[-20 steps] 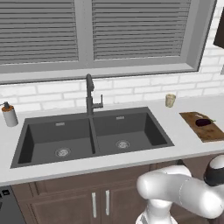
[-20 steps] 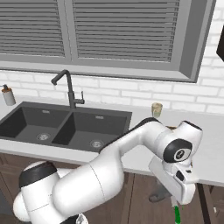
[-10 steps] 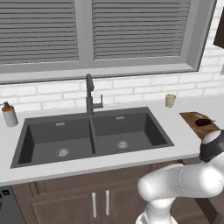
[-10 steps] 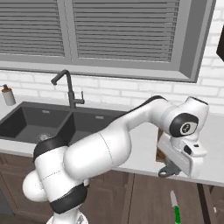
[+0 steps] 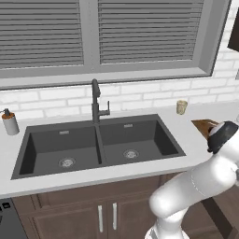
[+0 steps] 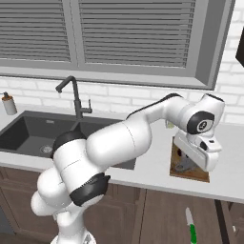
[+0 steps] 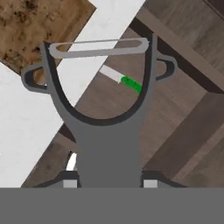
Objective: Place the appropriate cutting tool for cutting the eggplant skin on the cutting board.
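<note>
Gripper (image 7: pixel 107 183): the two finger tips are pressed against either side of the flat handle of a Y-shaped peeler (image 7: pixel 103 109), pinching it low on the stem. The yoke and the pale blade bar point away from the hand. In the right base view the gripper (image 6: pixel 183 164) hangs over the near part of the cutting board (image 6: pixel 200 174), close to the counter edge.

Handling, as a judgement: the peeler looks light, thin and rigid, with a smooth grey handle that could slip or pivot in a two-point pinch. The hold on the flat faces of the stem, below the fork, seems the right one; a grip on the yoke arms or the blade bar would be less stable. It should need only a low, gentle set-down, since a drop could let it skid off.

The hand view looks past the peeler at a corner of the wooden board (image 7: pixel 39 26), the white counter (image 7: pixel 30 127) edge, and the open drawer, where a green-handled knife (image 7: pixel 124 80) lies. The same knife (image 6: pixel 190 228) shows in the right base view.

Eggplant: hidden behind the hand; position cannot be told.

Farther left: the double sink (image 6: pixel 33 133) and faucet (image 6: pixel 74 97).
</note>
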Controlling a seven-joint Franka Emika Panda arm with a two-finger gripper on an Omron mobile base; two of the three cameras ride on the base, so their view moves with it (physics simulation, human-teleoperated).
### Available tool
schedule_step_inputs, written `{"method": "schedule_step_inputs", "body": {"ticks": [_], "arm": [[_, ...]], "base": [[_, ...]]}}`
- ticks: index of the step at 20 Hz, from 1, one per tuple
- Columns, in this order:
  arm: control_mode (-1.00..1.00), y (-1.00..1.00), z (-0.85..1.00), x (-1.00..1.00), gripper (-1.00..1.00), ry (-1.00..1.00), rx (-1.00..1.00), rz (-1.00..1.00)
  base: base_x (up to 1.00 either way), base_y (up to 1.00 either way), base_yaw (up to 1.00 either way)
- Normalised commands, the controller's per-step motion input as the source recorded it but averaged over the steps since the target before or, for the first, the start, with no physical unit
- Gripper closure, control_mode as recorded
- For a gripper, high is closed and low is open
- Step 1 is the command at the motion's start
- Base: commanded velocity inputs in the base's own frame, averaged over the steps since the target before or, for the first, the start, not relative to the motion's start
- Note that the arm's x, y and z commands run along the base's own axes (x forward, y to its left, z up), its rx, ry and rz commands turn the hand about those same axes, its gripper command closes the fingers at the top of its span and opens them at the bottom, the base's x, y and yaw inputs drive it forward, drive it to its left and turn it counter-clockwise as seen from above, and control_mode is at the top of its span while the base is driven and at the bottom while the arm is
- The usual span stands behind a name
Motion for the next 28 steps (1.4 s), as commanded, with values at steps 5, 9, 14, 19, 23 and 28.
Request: {"method": "schedule_step_inputs", "body": {"ticks": [5,9,14,19,23,28], "arm": [[-1.0,0.0,-0.18,0.74,1.0,-0.03,0.0,0.03],[-1.0,0.0,-0.34,0.65,1.0,-0.01,0.0,0.03],[-1.0,-0.05,-0.43,0.54,1.0,-0.01,0.0,0.02],[-1.0,-0.08,-0.48,0.51,1.0,0.0,0.0,0.01],[-1.0,-0.03,-0.49,0.41,1.0,0.0,0.0,0.01],[-1.0,0.0,-0.52,0.26,1.0,0.0,0.0,0.0]], "base": [[0.0,0.0,0.0],[0.0,0.0,0.0],[0.0,0.0,0.0],[0.0,0.0,0.0],[0.0,0.0,0.0],[0.0,0.0,0.0]]}}
